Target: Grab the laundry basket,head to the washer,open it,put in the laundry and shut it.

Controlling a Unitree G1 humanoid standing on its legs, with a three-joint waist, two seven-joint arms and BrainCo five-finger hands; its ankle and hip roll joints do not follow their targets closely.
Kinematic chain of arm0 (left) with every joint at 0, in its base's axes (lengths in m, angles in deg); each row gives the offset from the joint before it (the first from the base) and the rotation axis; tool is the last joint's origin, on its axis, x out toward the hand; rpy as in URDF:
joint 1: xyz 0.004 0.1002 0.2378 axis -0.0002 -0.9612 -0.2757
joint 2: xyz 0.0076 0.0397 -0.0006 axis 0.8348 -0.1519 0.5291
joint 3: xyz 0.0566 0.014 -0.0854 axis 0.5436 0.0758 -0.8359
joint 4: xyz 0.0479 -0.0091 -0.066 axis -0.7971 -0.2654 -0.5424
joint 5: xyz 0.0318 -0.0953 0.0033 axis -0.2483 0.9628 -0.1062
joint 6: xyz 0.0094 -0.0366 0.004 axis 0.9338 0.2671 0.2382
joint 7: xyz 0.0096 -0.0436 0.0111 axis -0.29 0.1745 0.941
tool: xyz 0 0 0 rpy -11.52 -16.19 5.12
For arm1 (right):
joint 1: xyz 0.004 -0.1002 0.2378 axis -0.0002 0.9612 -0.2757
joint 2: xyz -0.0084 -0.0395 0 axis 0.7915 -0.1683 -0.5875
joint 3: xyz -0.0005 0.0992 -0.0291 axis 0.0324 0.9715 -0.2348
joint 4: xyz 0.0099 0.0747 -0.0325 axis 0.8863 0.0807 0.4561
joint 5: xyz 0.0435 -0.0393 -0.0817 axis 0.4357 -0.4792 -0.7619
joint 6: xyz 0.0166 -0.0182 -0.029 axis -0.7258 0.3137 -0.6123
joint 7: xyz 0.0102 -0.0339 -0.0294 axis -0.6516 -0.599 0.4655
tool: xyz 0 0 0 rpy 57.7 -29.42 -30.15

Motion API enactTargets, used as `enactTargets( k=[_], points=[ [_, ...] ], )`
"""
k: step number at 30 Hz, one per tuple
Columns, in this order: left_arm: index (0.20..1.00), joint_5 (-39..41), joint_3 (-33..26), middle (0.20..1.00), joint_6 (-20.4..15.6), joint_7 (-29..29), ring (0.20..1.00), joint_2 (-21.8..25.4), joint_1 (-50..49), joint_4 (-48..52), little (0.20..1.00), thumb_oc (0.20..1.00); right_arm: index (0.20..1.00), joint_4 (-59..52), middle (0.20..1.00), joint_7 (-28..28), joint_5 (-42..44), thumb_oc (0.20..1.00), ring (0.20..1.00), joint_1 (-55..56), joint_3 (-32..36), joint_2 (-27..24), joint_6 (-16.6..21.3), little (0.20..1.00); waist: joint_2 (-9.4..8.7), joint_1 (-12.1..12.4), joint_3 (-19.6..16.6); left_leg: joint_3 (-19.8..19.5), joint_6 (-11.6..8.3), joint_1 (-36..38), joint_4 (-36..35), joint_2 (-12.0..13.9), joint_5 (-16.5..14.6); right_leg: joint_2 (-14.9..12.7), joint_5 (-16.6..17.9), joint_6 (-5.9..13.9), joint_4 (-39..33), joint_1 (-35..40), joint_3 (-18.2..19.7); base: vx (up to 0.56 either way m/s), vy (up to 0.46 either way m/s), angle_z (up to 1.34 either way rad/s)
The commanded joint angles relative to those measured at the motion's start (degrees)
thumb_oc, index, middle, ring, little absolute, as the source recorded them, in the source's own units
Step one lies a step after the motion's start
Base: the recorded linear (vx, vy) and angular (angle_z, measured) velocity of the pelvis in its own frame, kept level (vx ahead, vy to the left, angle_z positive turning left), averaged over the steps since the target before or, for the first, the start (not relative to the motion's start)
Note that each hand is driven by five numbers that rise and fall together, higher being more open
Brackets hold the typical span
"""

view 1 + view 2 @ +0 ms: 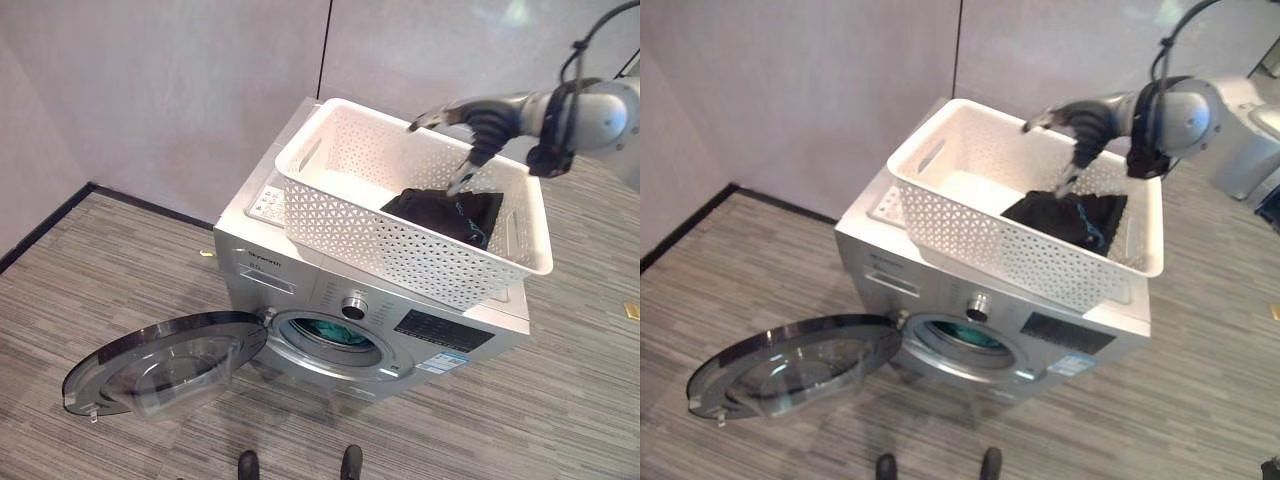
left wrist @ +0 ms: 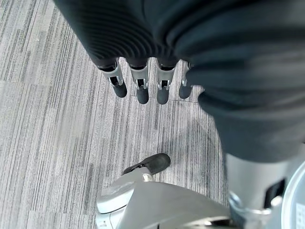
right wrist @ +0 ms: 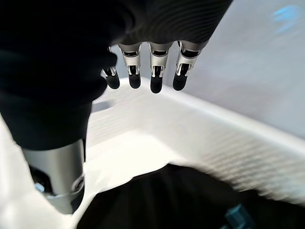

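Right hand point(image 1: 478, 125): positioned over the far right part of the white laundry basket point(image 1: 350, 225), above its interior. Fingers point(image 3: 155, 76) extended and relaxed, thumb pointing down toward the contents; nothing is gripped. In the right wrist view the fingertips hang clear of the basket's inner wall, with no contact seen.

Dark garment point(image 1: 450, 213): lies in the right half of the basket, directly beneath the right hand and just short of the thumb tip. It is black with a small teal patch. Whether the thumb touches the cloth cannot be told. The left half of the basket floor is bare white.

Left hand point(image 2: 143, 81): seen in its own wrist view, hanging over the grey striped floor point(image 2: 47, 143), fingers straight and holding nothing.

Basket: sits on top of the silver washer point(image 1: 300, 290), its right end overhanging the machine's right edge.

Washer: front-loading, round door point(image 1: 165, 365) swung fully open to the left and standing upright. Teal cloth point(image 1: 335, 332) is visible inside the drum opening. A control knob point(image 1: 352, 307) sits above the opening, with a dark display panel to its right.

Markings: a small label on the detergent drawer front and a blue and white sticker below the display panel; neither is legible.
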Motion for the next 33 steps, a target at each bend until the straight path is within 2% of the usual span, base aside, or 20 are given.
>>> enactTargets(
  k=[1, 4, 5, 7, 15, 19, 21, 22, 23, 29, 32, 33],
  points=[
    [1.000, -0.4, -1.0, 1.000, -0.6, -0.9, 1.000, 1.8, 2.1, 0.3, 1.000, 1.000, 1.000, 4.4, 1.000, 1.9, 0.3, 1.000, 1.000, -4.4, -1.0, -1.9, -1.4, 1.000, -3.86, 1.9, 2.7, -0.9, -2.38, -3.0, 0.1, 0.2, 2.6, -0.8, 5.2, 2.15, -0.2, 2.6, -0.8, -0.03, -0.006, -0.01],
    [1.000, -0.5, -1.0, 1.000, -0.7, -0.7, 1.000, 2.6, 2.6, 0.6, 1.000, 1.000, 1.000, 3.8, 1.000, 1.8, -2.9, 1.000, 1.000, -3.7, -1.0, -2.3, -1.3, 1.000, -4.63, 2.0, 3.2, -0.9, -2.38, -3.3, 0.1, 0.3, 2.6, -0.7, 5.2, 2.12, -0.2, 2.4, -0.8, -0.02, -0.006, -0.03],
    [1.000, -1.0, -1.1, 1.000, -0.4, -0.7, 1.000, 3.5, 2.8, 0.5, 1.000, 1.000, 1.000, 2.1, 1.000, 2.0, -7.4, 1.000, 1.000, -3.6, -1.0, -2.9, -1.4, 1.000, -5.36, 1.9, 3.5, -1.0, -2.41, -3.6, 0.1, 0.4, 2.7, -0.7, 5.3, 2.13, -0.1, 2.0, -0.9, 0.00, 0.000, 0.00],
    [1.000, -1.2, -1.2, 1.000, 0.0, -0.6, 1.000, 3.3, 2.9, 0.2, 1.000, 1.000, 1.000, 1.9, 1.000, 1.1, -10.2, 1.000, 1.000, -3.6, -1.0, -3.4, -1.1, 1.000, -5.02, 1.9, 3.6, -1.0, -2.37, -3.7, 0.1, 0.5, 2.7, -0.7, 5.3, 2.11, 0.0, 1.9, -0.8, 0.00, 0.000, 0.00],
    [1.000, -2.9, -1.4, 1.000, 0.7, -0.9, 1.000, 0.8, 3.1, -0.4, 1.000, 1.000, 1.000, -1.9, 1.000, 2.0, -16.2, 1.000, 1.000, 0.0, -1.0, -4.7, -0.2, 1.000, -1.53, 1.8, 3.7, -0.7, -2.02, -3.2, 0.1, 0.3, 2.3, -1.0, 5.0, 2.17, -0.1, 1.9, -0.5, -0.01, 0.007, -0.02],
    [1.000, -3.3, -1.4, 1.000, 0.7, -0.9, 1.000, 0.0, 3.4, 0.0, 1.000, 1.000, 1.000, -4.1, 1.000, 2.2, -18.5, 1.000, 1.000, 2.0, -1.0, -5.9, 0.5, 1.000, -0.64, 1.8, 3.8, -0.6, -1.98, -3.2, 0.1, 0.2, 2.3, -1.0, 4.9, 2.21, -0.2, 2.0, -0.4, -0.01, 0.001, -0.02],
    [1.000, -3.7, -1.4, 1.000, 0.7, -0.6, 1.000, -1.8, 3.6, 0.1, 1.000, 1.000, 1.000, -4.8, 1.000, 1.3, -19.0, 1.000, 1.000, 3.1, -1.0, -6.5, 0.8, 1.000, 1.10, 1.7, 3.8, -0.7, -1.91, -3.3, 0.1, 0.2, 2.2, -1.0, 4.8, 2.23, -0.2, 1.8, -0.3, -0.02, 0.000, -0.11],
    [1.000, -4.0, -1.3, 1.000, 0.6, -0.5, 1.000, -2.9, 3.6, 0.3, 1.000, 1.000, 1.000, -4.5, 1.000, 0.4, -20.0, 1.000, 1.000, 5.4, 0.5, -6.6, 1.1, 1.000, 2.00, 1.6, 3.8, -0.7, -1.84, -3.4, 0.1, 0.2, 2.2, -1.0, 4.9, 2.25, -0.2, 1.6, -0.3, -0.09, -0.021, -0.09],
    [1.000, -4.4, -1.3, 1.000, 0.4, 0.5, 1.000, -3.3, 4.6, 0.9, 1.000, 1.000, 1.000, -2.7, 1.000, -3.1, -23.7, 1.000, 1.000, 16.3, 10.0, -7.0, 2.1, 1.000, 2.42, 1.8, 5.3, -1.3, -1.82, -5.1, 0.1, 0.2, 2.7, -0.9, 5.5, 2.30, -0.2, 0.0, -0.4, -0.09, -0.020, 0.01],
    [1.000, -4.9, -0.5, 1.000, 0.9, 0.7, 1.000, -3.0, 5.1, -0.1, 1.000, 1.000, 1.000, 0.0, 1.000, -5.9, -30.1, 1.000, 1.000, 19.4, 13.2, -5.1, 3.0, 1.000, 1.45, 2.0, 6.2, -1.3, -1.87, -6.4, 0.1, 0.2, 3.1, -0.7, 5.9, 2.21, -0.2, -1.4, -0.2, -0.04, -0.006, 0.01],
    [1.000, -5.1, -0.5, 1.000, 1.1, 1.3, 1.000, -3.4, 5.7, -0.6, 1.000, 1.000, 1.000, 1.4, 1.000, -9.0, -37.8, 1.000, 1.000, 23.1, 16.2, -2.6, 3.6, 1.000, 1.01, 2.3, 7.3, -1.6, -1.88, -7.3, 0.1, 0.5, 3.3, -0.5, 6.3, 2.21, -0.2, -2.2, -0.2, -0.03, -0.005, 0.00],
    [1.000, -5.1, -0.5, 1.000, 1.1, 1.3, 1.000, -3.2, 5.7, -0.6, 1.000, 1.000, 1.000, 1.4, 1.000, -9.1, -37.9, 1.000, 1.000, 23.5, 16.6, -2.6, 3.7, 1.000, 0.88, 2.3, 7.2, -1.6, -1.88, -7.3, 0.1, 0.4, 3.3, -0.5, 6.3, 2.20, -0.2, -2.2, -0.2, -0.03, -0.002, 0.01]
  ],
)
